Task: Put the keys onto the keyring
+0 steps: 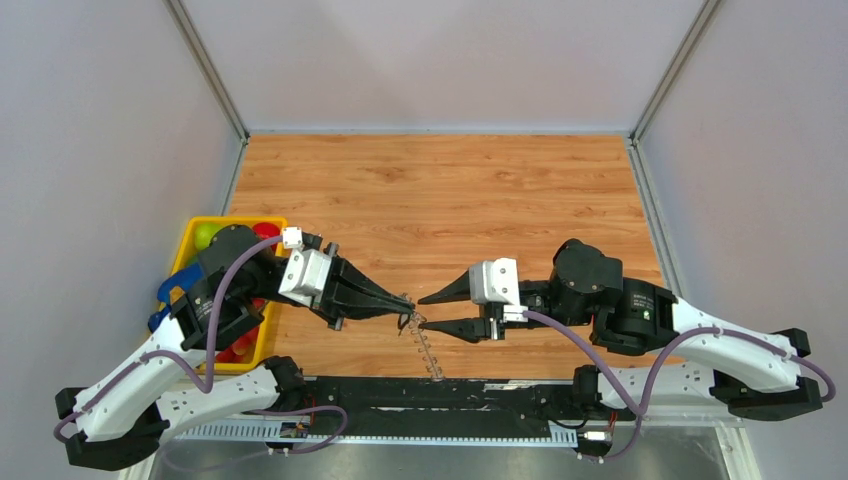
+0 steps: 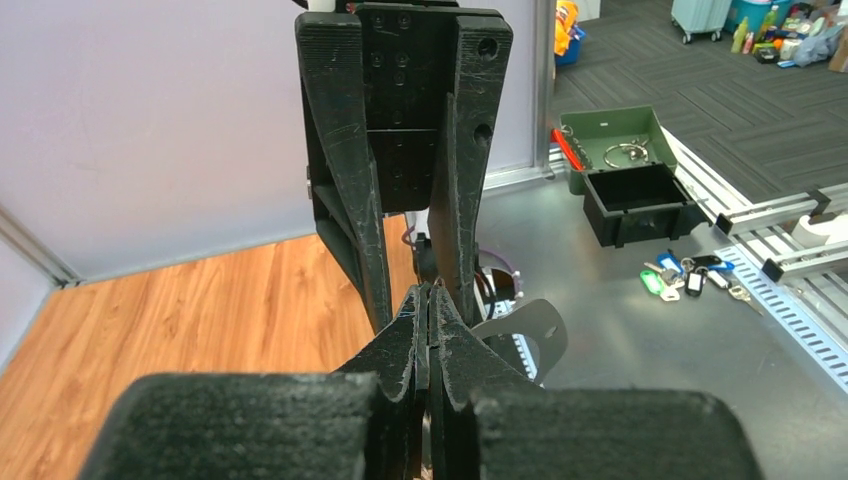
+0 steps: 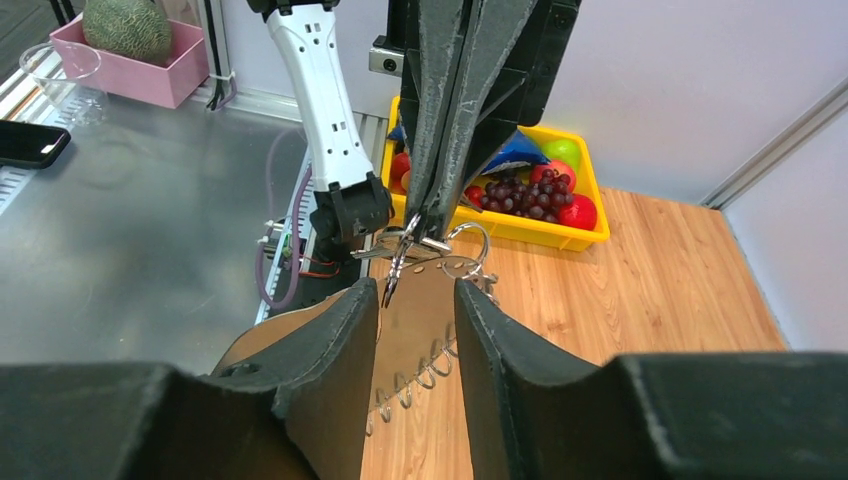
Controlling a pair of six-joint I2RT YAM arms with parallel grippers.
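My left gripper [image 1: 405, 303] is shut on the keyring [image 3: 468, 240], a thin silvery ring held well above the wooden table near its front edge. A small silvery key [image 3: 394, 268] hangs from the pinch point. A string of small silvery loops [image 1: 428, 352] trails from it toward the front edge, and also shows in the right wrist view [image 3: 425, 375]. A flat brown tag [image 3: 405, 325] hangs below. My right gripper [image 1: 422, 312] is open, its fingers facing the left fingertips with the ring bunch just ahead [image 3: 415, 290]. No black-headed key shows at my grippers. In the left wrist view the left gripper [image 2: 430, 292] is closed tight.
A yellow bin [image 1: 196, 232] with fruit stands at the table's left edge behind the left arm. Off the table, a green box [image 2: 615, 150] and coloured key tags [image 2: 690, 275] lie on the grey bench. Grey walls enclose three sides.
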